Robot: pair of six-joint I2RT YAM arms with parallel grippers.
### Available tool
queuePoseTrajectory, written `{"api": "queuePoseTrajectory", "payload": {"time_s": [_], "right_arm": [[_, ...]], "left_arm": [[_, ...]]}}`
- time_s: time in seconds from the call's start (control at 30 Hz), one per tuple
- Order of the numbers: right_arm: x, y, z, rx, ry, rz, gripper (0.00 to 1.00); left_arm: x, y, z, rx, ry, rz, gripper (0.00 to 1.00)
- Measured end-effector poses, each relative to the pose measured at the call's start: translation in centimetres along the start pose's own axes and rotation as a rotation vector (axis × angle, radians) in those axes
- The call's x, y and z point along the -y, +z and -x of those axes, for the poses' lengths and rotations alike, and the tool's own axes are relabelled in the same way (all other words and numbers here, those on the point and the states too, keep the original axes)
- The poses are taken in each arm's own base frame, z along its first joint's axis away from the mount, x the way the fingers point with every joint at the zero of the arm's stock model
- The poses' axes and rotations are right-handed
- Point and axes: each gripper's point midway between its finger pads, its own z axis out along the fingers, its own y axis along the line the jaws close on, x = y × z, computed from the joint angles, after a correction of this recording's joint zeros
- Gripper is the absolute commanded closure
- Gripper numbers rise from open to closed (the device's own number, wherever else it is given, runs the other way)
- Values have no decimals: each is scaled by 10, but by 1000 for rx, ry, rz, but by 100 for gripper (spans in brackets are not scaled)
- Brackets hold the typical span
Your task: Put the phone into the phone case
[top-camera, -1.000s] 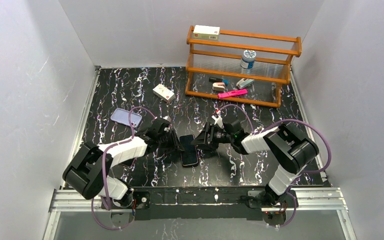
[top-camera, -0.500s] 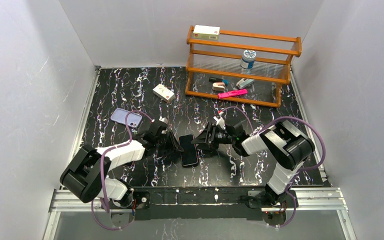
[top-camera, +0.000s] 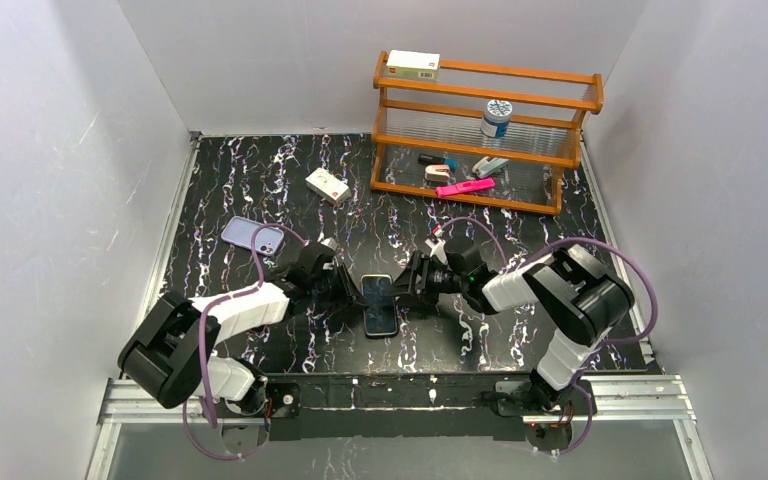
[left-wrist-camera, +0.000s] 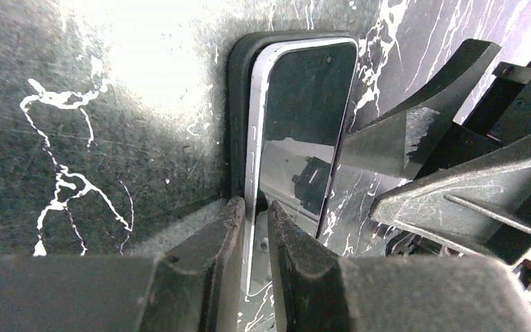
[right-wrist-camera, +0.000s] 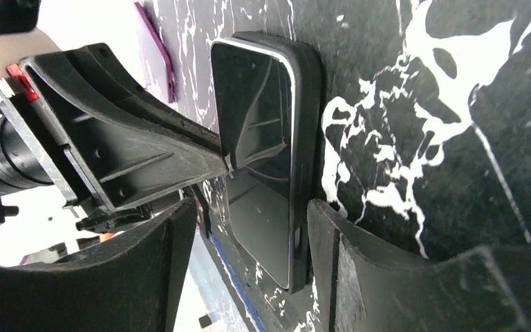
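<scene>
Showing the phone (left-wrist-camera: 304,124) screen-up on a black slab (left-wrist-camera: 238,104), just back from the middle of the table's (top-camera: 260,180) near edge. Pinching the pale rim of the long edge on the left arm's side with the left gripper (left-wrist-camera: 252,214), jaws narrow, one finger on either side of that rim. Pressing one fingertip (left-wrist-camera: 387,142) of the right gripper (right-wrist-camera: 250,207) against the opposite long edge, jaws spread wide. Impossible to tell whether lying flat on the slab or tipped up along the pinched edge. Leaving a second (top-camera: 253,236), lavender phone face down near the table's left edge, well apart from the phone, beyond the left arm. Framing it all with a wooden rack (top-camera: 490,72) at the far right corner and a small white box (top-camera: 327,185) just to its left.
</scene>
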Motion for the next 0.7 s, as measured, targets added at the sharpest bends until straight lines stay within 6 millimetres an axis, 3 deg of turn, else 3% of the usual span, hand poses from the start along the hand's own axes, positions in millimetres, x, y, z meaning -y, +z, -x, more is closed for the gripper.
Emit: {"api": "queuePoseTrajectory", "payload": {"time_s": [0.33,0.7], "right_arm": [[6,-8,-13,-35,-71,-104,30],[8,-14,-10,-28,-85,-163,26]], "left_arm": [[4,-2,-11,-44,7,-17,81],[5,-7,-16,-67,11,-18,62]]}}
